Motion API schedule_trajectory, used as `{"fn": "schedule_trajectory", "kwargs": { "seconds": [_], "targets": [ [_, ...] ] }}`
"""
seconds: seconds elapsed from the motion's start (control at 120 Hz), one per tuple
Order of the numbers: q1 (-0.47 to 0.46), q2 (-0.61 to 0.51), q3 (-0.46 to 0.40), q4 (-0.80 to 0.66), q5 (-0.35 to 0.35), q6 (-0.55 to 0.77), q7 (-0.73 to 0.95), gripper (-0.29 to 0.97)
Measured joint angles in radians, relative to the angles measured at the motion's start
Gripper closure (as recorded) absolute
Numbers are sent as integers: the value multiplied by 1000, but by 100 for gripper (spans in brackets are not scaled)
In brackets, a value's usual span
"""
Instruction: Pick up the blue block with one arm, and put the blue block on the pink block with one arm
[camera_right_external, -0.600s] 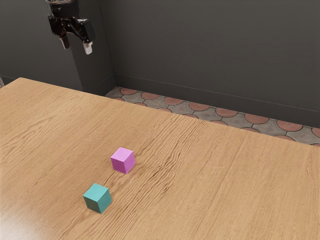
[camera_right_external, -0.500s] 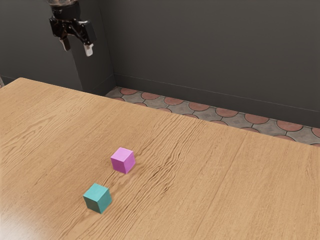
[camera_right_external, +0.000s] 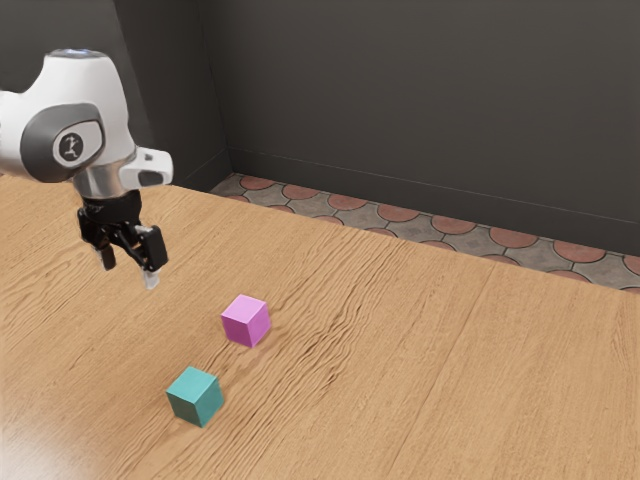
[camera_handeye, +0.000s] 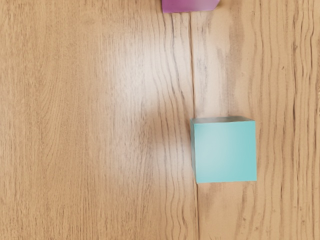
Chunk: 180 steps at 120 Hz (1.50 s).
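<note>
A white seven-joint arm holds its black two-finger claw above the pale wood-grain bench, fingers parted fairly wide with nothing between them. The small teal-blue cube, the block to be lifted, sits flat on the bench, well apart from the claw. In the exterior view it lies below the claw and toward that view's right, nearer the camera.

The wrist camera looks straight down on the same cube, which sits off to one side of centre. That suggests the hand is not yet directly above it and must slide sideways before it descends. The cube is square, with no long axis to favour, and its edges run square to the wrist picture. Little or no turn of the hand looks necessary for the fingers to meet two flat faces.

The small pink-magenta cube, the resting place for the blue one, stands near the blue cube without touching it, with bare wood between them. The wrist camera catches only its edge.

Count on the bench: one blue cube, one pink cube. One arm, one claw. The lift has not begun.
</note>
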Motion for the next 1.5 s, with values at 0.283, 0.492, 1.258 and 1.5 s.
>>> {"fn": "schedule_trajectory", "kwargs": {
  "seconds": [0.283,0.492,1.258,1.5],
  "targets": [
    [-32,25,-11,-165,-60,247,-25,0],
    [-67,50,-11,-248,-111,355,-53,0],
    [-86,237,-6,-303,-145,496,-89,0],
    [-87,300,-6,-301,-146,539,-90,0]
  ]
}}
